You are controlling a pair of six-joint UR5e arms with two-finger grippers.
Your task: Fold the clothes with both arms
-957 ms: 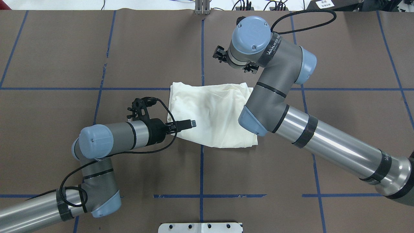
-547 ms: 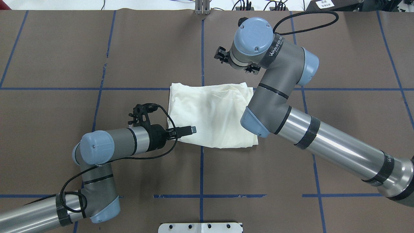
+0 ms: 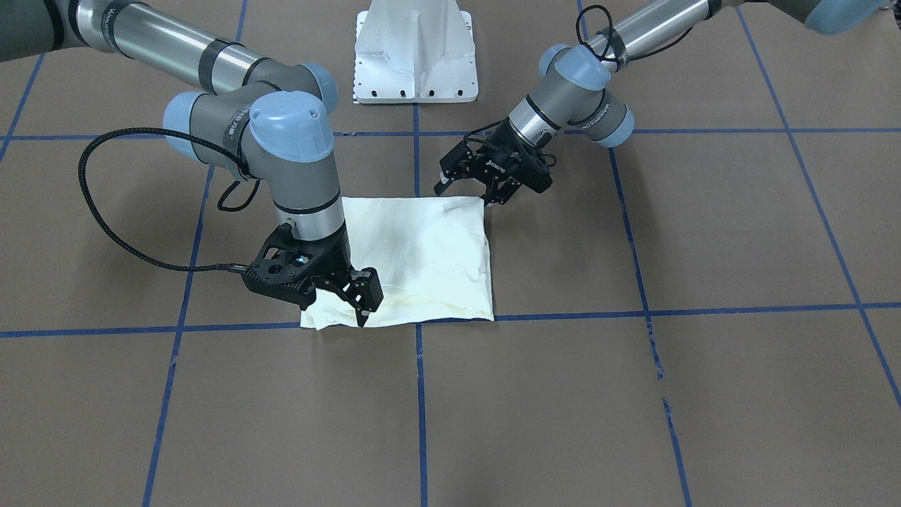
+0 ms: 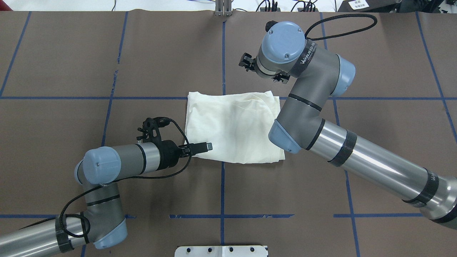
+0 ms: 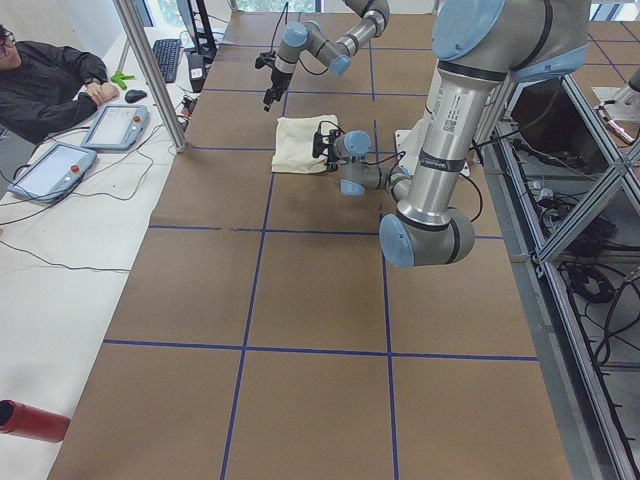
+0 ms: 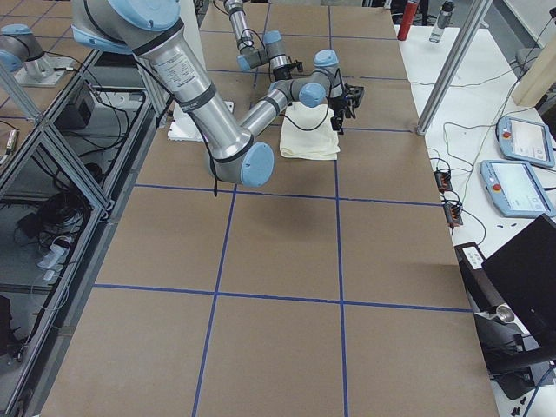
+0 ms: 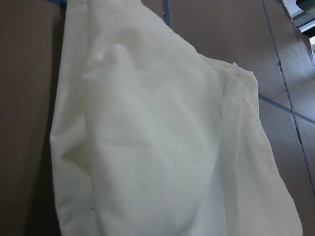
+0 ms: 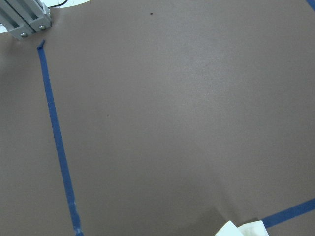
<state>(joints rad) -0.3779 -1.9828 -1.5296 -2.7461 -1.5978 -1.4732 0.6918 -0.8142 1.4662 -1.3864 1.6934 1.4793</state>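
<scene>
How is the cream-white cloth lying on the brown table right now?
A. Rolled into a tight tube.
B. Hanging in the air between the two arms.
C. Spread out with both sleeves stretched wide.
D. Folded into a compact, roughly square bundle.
D: the cream-white cloth lies flat on the brown table as a compact, roughly square bundle, with no sleeves sticking out.

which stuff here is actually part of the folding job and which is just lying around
Part of the job: cream shirt, left claw, right claw.
Just lying about: white base plate, handheld screens, keyboard, red bottle.
</scene>
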